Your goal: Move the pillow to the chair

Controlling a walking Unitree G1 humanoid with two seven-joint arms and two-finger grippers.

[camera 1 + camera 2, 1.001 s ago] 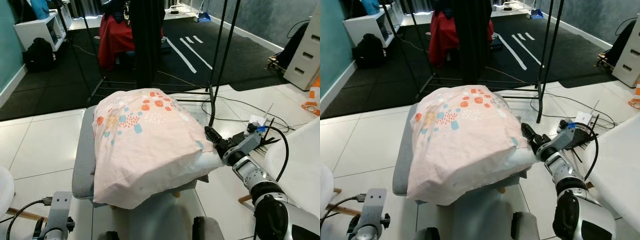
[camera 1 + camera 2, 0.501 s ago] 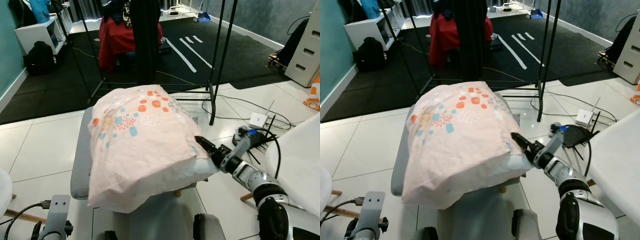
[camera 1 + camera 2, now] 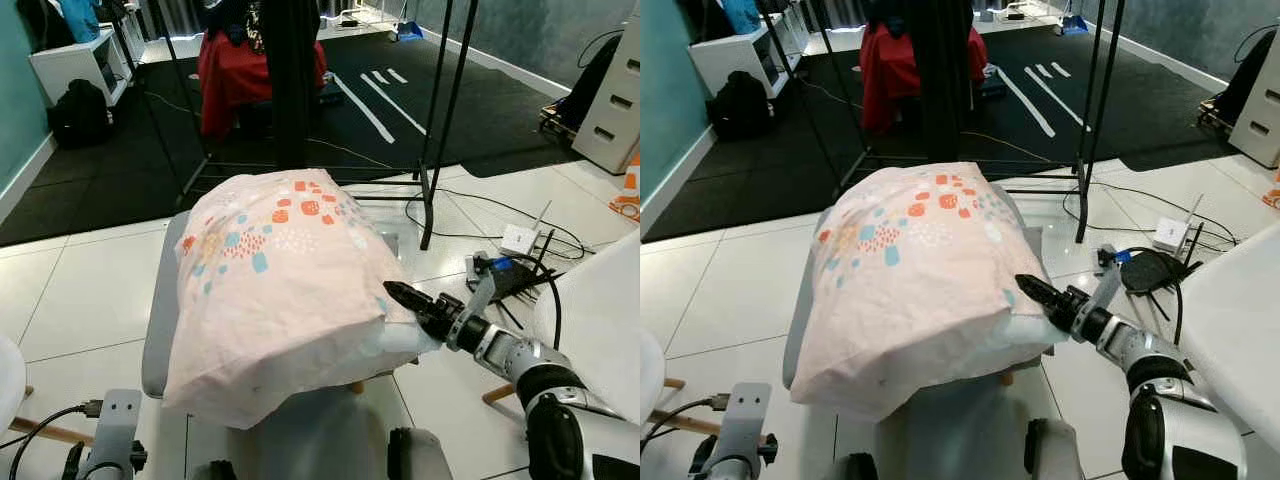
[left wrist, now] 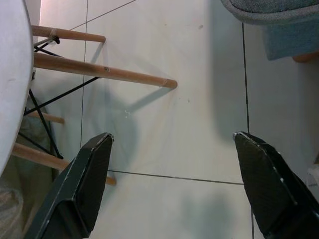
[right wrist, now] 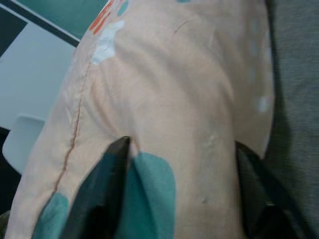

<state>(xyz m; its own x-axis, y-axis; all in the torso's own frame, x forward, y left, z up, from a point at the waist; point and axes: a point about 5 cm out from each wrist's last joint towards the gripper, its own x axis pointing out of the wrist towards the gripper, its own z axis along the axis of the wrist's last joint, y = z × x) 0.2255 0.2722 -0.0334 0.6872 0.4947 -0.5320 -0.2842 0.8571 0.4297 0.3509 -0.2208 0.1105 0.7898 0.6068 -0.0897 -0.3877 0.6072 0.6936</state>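
A pale pink pillow (image 3: 270,290) with orange and teal spots lies on the grey padded chair (image 3: 160,330) in front of me, its front edge hanging over the seat. My right gripper (image 3: 392,291) reaches in from the right and presses against the pillow's right edge. In the right wrist view its fingers (image 5: 107,189) stand apart with pillow fabric (image 5: 174,109) bulging between them, and grey seat shows beside the fabric. My left gripper (image 4: 172,139) hangs open over white floor tiles, low at my left.
Black stand poles (image 3: 432,150) rise just behind the chair. A white router (image 3: 520,240) and cables lie on the floor to the right. A white rounded seat (image 3: 600,310) is close on the right. Wooden chair legs (image 4: 99,74) are near the left gripper.
My right gripper has moved left and lower, pressing into the pillow's right edge. The pillow has shifted a little to the left on the chair.
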